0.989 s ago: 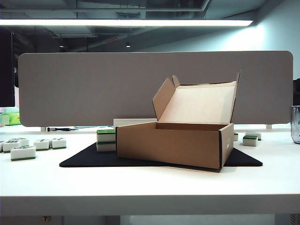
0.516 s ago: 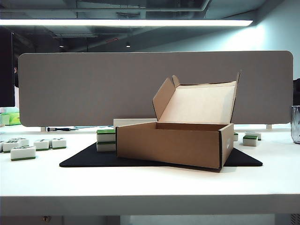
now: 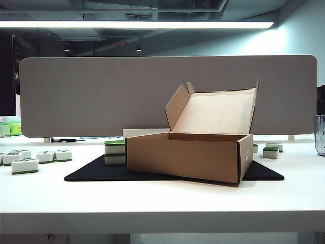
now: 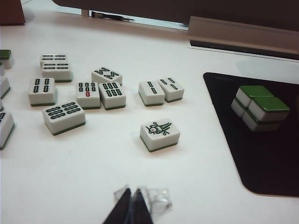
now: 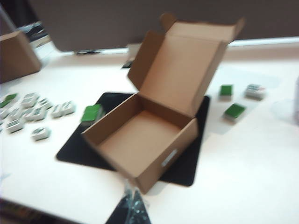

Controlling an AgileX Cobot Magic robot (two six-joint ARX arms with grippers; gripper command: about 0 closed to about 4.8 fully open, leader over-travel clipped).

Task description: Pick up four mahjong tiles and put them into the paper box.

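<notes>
The shallow brown corrugated cardboard paper box (image 3: 190,157) sat open and empty on a flat black mat (image 3: 96,172) on the white desk (image 3: 152,198), lid upright. In the left wrist view, ten white, green-backed mahjong tiles (image 4: 160,134) lay face up in a loose group beside the mat, with more cut off at the edge; four more stood stacked on the mat. The left gripper (image 4: 132,210) hung above bare desk, fingers pressed together. The right gripper (image 5: 132,207) hovered near the box's corner, blurred, apparently closed.
</notes>
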